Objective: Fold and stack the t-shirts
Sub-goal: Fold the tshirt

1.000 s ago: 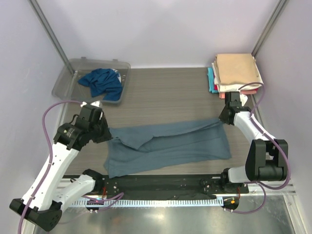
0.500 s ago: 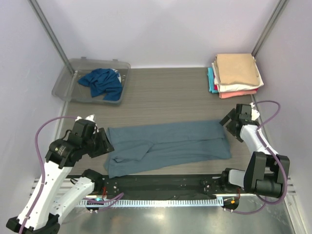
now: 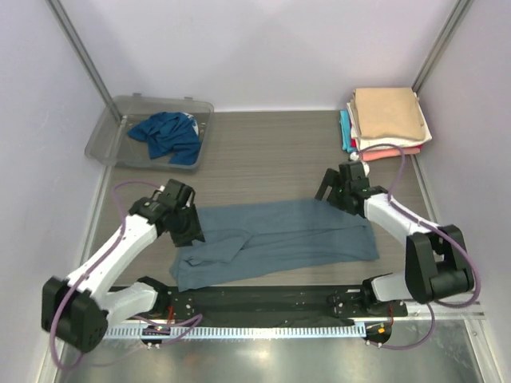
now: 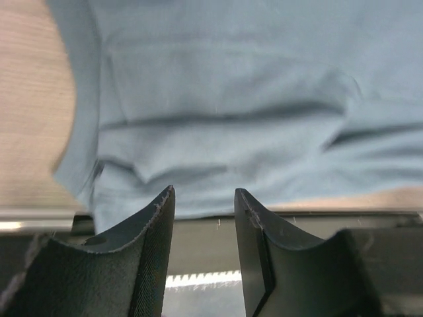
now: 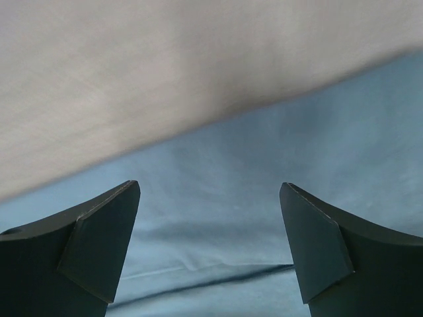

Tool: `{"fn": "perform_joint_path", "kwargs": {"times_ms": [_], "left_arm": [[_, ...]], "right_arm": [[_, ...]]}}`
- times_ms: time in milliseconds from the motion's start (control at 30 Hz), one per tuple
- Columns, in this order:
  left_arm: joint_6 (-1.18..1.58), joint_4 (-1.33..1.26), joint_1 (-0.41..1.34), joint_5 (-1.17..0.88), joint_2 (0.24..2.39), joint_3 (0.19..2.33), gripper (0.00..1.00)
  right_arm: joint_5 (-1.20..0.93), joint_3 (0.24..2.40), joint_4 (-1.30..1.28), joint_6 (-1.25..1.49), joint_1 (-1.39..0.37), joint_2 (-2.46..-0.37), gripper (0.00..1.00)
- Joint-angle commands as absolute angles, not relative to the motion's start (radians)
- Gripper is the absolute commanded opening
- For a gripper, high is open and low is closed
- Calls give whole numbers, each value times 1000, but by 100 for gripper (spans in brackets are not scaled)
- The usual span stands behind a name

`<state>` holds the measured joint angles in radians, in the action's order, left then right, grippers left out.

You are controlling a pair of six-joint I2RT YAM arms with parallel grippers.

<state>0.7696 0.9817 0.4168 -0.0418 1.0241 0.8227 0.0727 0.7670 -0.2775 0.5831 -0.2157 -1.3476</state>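
Note:
A dusty slate-blue t-shirt [image 3: 275, 239] lies on the table, folded into a long band with a rumpled sleeve at its left end. My left gripper [image 3: 190, 231] hovers over that left end, open, with nothing between its fingers [image 4: 153, 228]; the shirt [image 4: 225, 99] fills the view beyond them. My right gripper [image 3: 328, 188] is above the shirt's far right corner, wide open and empty, with the cloth [image 5: 218, 218] under it. A deeper teal-blue t-shirt [image 3: 166, 134] lies crumpled in the tub. Folded t-shirts are stacked [image 3: 388, 116] at the back right, a tan one on top.
The clear plastic tub [image 3: 108, 132] stands at the back left. A black rail [image 3: 263, 302] runs along the near table edge, just past the shirt's near hem. Bare wood table [image 3: 271, 159] lies between the tub and the stack.
Both grippers have opened and let go of the shirt's ends. The left one moved in over the left end; the right one swung left to the shirt's far right corner. The shirt lies flatter.

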Motion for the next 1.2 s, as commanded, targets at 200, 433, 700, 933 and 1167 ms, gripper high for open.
{"fn": "perform_joint_path", "kwargs": {"times_ms": [200,433,700,933,1167], "left_arm": [[848,612,526,52,1425,801,40],[833,537,545,60,1715,958,36],[796,575,548,23,2077,1417,31],[680,734,601,-101,2538,2259,31],[626,662,560,-239,2578,2496,44]], "right_arm": [[86,588,-218,690,-351,-1405,91],[39,434,-227,787,-419,-1223,88],[78,276,-230,1073,-699,-979,88],[97,481,62,1060,-1165,-1219,91],[247,747,-205,916,-1315,-1319,95]]}}
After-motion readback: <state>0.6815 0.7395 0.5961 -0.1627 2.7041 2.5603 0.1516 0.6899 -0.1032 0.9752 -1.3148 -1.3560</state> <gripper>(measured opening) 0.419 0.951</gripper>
